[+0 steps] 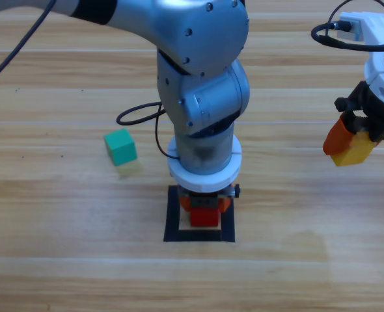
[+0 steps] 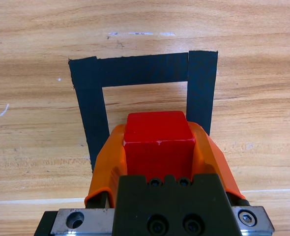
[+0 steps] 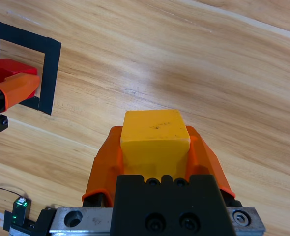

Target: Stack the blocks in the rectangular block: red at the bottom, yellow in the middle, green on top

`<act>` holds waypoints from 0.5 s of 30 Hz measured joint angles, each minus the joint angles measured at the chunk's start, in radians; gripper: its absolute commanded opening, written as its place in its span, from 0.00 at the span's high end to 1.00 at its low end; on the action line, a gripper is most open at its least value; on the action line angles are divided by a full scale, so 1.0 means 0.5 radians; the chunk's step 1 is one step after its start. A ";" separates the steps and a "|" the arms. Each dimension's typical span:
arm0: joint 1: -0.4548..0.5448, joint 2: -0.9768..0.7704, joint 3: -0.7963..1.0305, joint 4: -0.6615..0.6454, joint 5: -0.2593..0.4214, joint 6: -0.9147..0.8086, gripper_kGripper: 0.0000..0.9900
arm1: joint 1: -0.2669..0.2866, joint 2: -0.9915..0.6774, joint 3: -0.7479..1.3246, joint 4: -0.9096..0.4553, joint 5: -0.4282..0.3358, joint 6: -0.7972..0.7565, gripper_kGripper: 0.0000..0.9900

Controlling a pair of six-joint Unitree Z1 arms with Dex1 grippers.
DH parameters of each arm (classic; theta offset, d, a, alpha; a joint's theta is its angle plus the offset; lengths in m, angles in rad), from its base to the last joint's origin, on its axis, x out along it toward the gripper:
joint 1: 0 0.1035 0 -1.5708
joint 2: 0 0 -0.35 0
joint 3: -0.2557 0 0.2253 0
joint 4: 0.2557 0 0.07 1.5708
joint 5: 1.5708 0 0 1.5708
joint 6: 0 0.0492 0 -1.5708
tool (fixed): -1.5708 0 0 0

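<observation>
My left gripper [image 1: 205, 211] reaches down over the rectangular block [image 1: 174, 221], the black tape square, and is shut on the red cube [image 1: 204, 218]. In the left wrist view the red cube [image 2: 158, 145] sits between the orange jaws, over the bare wood inside the tape outline [image 2: 91, 103]. At the right edge my right gripper [image 1: 348, 146] hangs above the table, shut on the yellow cube [image 1: 353, 151]; the right wrist view shows the yellow cube [image 3: 155, 140] clamped between its jaws. The teal-green cube [image 1: 120, 147] lies free on the table, left of the square.
A black cable [image 1: 140, 117] loops in the air beside the left arm. The left arm's grey body [image 1: 202, 84] hides the back of the tape square.
</observation>
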 measured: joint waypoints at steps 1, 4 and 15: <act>0.000 0.000 0.000 0.000 0.003 0.000 0.93 | 0.000 0.000 0.000 0.000 0.000 0.000 1.00; 0.000 0.000 0.000 0.000 0.004 0.000 0.93 | 0.000 0.000 0.000 0.000 0.001 -0.001 1.00; 0.000 0.021 0.000 0.000 0.005 0.000 0.93 | 0.000 0.000 0.000 0.000 0.004 -0.005 1.00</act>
